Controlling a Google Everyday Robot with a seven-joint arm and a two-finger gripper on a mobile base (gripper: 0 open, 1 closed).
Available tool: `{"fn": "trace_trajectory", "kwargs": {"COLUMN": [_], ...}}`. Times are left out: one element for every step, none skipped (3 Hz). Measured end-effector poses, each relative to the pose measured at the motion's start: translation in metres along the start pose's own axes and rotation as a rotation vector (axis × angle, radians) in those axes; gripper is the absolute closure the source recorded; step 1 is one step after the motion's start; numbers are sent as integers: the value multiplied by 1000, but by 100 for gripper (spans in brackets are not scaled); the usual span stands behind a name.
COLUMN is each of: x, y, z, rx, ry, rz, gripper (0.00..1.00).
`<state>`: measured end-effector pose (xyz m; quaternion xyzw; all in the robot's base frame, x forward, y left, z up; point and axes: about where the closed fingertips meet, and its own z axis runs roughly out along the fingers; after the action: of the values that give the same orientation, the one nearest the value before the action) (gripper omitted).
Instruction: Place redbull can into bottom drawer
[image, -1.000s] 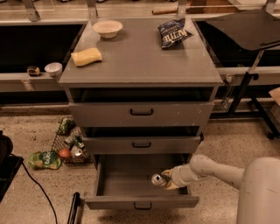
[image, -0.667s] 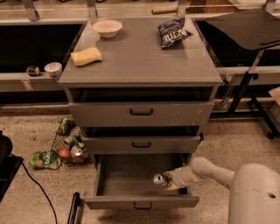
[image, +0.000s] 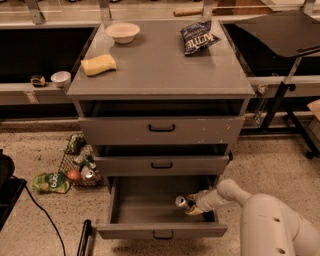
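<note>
The bottom drawer (image: 145, 207) is pulled open below two grey drawers. The redbull can (image: 182, 202) lies on its side inside it, at the right, its round silver end facing left. My gripper (image: 192, 204) reaches into the drawer from the right, at the can's right end, with the white arm (image: 235, 194) behind it. The gripper touches or holds the can; I cannot tell which.
On the cabinet top (image: 160, 65) are a white bowl (image: 122, 32), a yellow sponge (image: 98, 65) and a dark blue chip bag (image: 197, 36). A wire basket with cans and a green bag (image: 75, 165) sits on the floor at the left. A black stand (image: 285, 90) is at the right.
The can and gripper have shifted slightly lower and settled in the drawer's right part. The arm has moved left and lower.
</note>
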<state>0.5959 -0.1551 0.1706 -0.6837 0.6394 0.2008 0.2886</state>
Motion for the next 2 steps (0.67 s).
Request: {"fn": "trace_trajectory", "kwargs": {"x": [9, 11], "y": [-7, -11], "z": [13, 20], "rx": [-19, -31], "ry": [-20, -34], "rz": [15, 18], "gripper": [35, 11]}}
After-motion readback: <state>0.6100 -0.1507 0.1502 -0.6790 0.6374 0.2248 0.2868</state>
